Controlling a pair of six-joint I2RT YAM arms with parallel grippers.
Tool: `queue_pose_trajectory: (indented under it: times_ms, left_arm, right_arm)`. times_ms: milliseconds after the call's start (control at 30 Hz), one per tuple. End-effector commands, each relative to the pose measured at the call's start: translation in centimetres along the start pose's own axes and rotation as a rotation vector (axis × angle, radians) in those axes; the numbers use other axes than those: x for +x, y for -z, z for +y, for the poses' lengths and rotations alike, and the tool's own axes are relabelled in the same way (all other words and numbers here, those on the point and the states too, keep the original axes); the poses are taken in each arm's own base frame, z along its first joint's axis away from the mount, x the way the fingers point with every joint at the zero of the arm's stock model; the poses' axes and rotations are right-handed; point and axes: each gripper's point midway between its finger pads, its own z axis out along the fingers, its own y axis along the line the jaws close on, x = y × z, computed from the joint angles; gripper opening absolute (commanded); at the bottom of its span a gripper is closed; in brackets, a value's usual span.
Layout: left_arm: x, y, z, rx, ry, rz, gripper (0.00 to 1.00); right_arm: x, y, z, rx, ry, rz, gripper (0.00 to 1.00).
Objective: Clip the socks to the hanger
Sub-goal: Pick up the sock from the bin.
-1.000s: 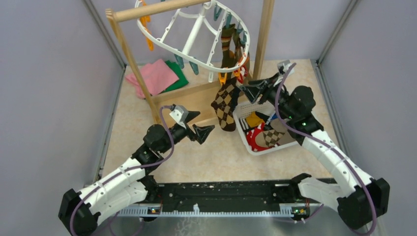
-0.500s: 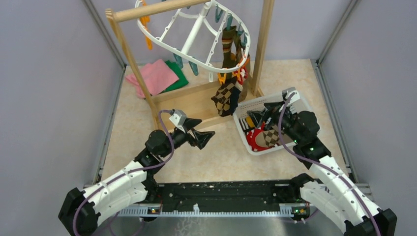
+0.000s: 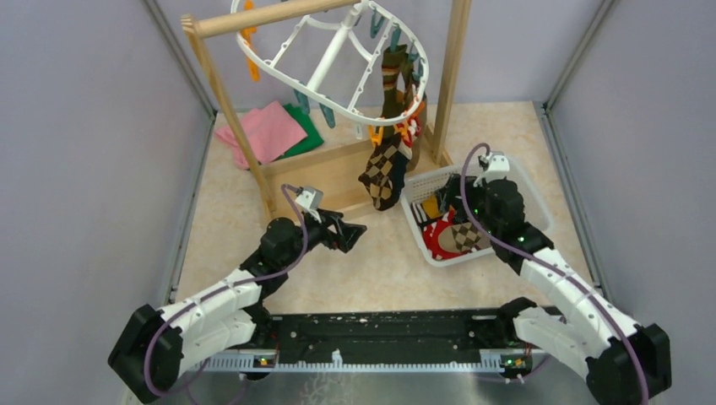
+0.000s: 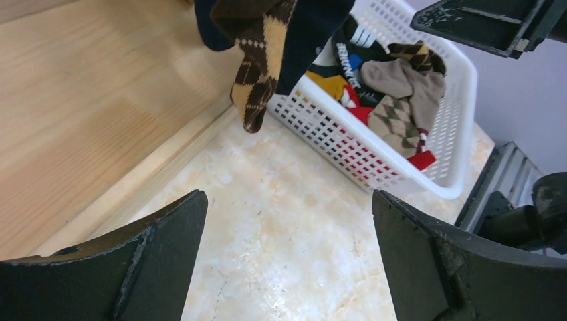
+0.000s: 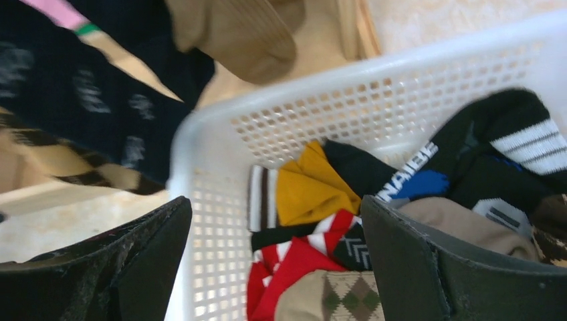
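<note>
The brown argyle sock (image 3: 382, 173) is dangling from the clips at the near rim of the white oval hanger (image 3: 326, 61), its toe hanging in front of the wooden rack base (image 3: 329, 173); a brown-green striped sock (image 3: 393, 80) is hanging higher on the same side. The remaining socks (image 3: 452, 232) are lying heaped in the white perforated basket (image 3: 534, 202), a mustard yellow sock (image 5: 311, 187) among them. The right gripper (image 5: 277, 214) is hovering over the basket's back-left part, jaws spread and gripping nothing. The left gripper (image 3: 350, 236) is pointing toward the basket well above the tabletop (image 4: 281, 221), its jaws also spread wide and empty. Folded pink and green cloths (image 3: 266, 131) are lying behind the rack.
</note>
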Motion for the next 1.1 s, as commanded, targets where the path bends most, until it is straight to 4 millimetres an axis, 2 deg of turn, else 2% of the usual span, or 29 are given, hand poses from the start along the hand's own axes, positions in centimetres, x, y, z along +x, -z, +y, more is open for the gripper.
queue_pose_trajectory:
  times_ms: [0,133,300,500,867,1067]
  left_arm:
    - [-2.2,-1.1,0.2,-0.014,-0.03,-0.062,0.99]
    - [-2.5,-1.6,0.6,-0.019,-0.015,-0.075,0.98]
    - [-1.7,-2.1,2.0,-0.03,0.031,-0.057,0.98]
    - [-1.4,-2.5,3.1,-0.002,0.138,-0.041,0.98]
    - [-1.4,-3.1,3.5,0.029,0.223,0.0,0.97]
    - [-1.4,-3.1,3.8,0.021,0.228,-0.001,0.97]
  right_arm:
    - [0.2,-1.4,-2.4,0.164,0.002,0.081,0.95]
    - [1.0,-1.8,-4.0,0.258,0.025,0.125,0.9]
    - [1.2,-1.5,-5.8,0.327,0.024,0.14,0.87]
    - [-0.4,-0.4,-7.8,0.406,0.015,0.108,0.84]
    - [-2.7,1.9,-11.8,0.55,-0.024,0.088,0.82]
    - [-1.4,2.3,-13.0,0.609,0.021,0.209,0.72]
